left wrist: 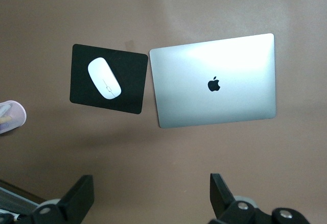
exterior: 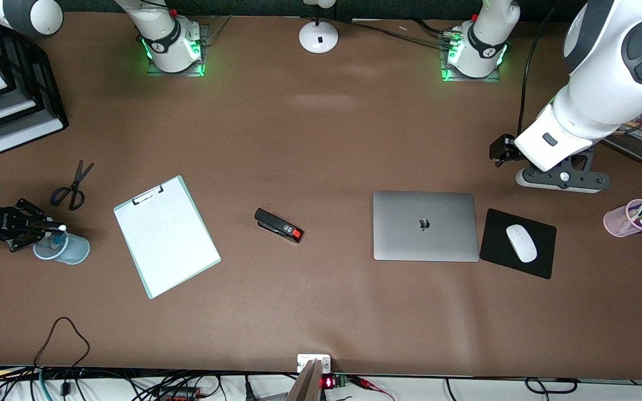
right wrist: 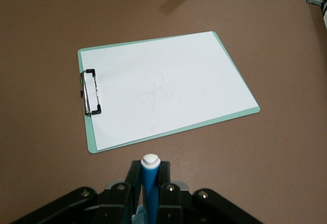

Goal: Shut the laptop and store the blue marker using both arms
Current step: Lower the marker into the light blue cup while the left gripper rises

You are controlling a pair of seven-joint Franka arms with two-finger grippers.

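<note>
The silver-grey laptop [exterior: 426,225] lies closed on the table, apple logo up; it also shows in the left wrist view [left wrist: 214,81]. My left gripper [exterior: 500,149] hangs open and empty above bare table near the mouse pad, its fingers [left wrist: 82,196] wide apart. My right gripper [exterior: 53,229] is at the right arm's end of the table, shut on the blue marker [right wrist: 150,183]. It holds the marker upright, white end up, over a light-blue cup [exterior: 70,250]. The marker [exterior: 60,235] reaches into the cup's mouth.
A clipboard with white paper [exterior: 166,235] lies beside the cup, and scissors [exterior: 73,186] lie close by. A black stapler [exterior: 279,225] sits mid-table. A black mouse pad [exterior: 494,250] with a white mouse [exterior: 521,243] lies beside the laptop. A pink cup of pens [exterior: 630,218] stands at the left arm's end.
</note>
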